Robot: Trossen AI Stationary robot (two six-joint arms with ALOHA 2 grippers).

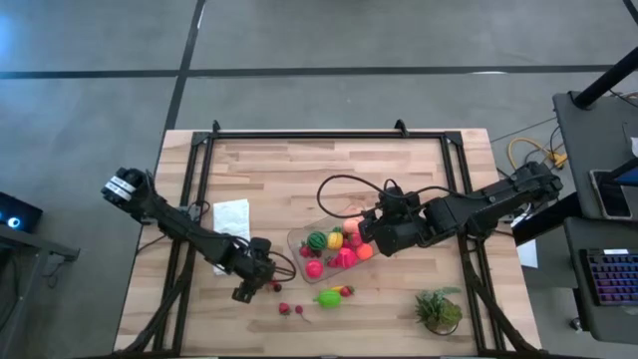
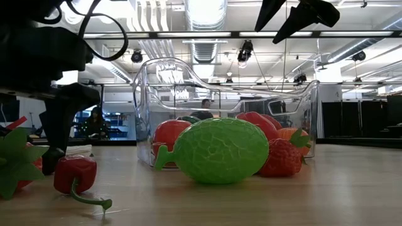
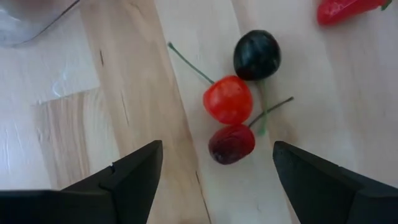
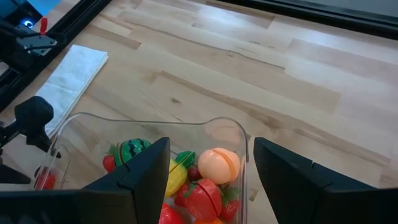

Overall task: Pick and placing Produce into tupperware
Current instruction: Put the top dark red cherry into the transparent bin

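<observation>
Cherries [image 3: 233, 118] on table, between open left gripper [image 3: 214, 171] fingers, untouched

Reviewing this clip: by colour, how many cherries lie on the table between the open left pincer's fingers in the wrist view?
Bright red cherry: 1
Dark red cherry: 1
Black cherry: 1
Total: 3

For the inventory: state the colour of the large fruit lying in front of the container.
Lime green melon, clearest in the low view.
</observation>
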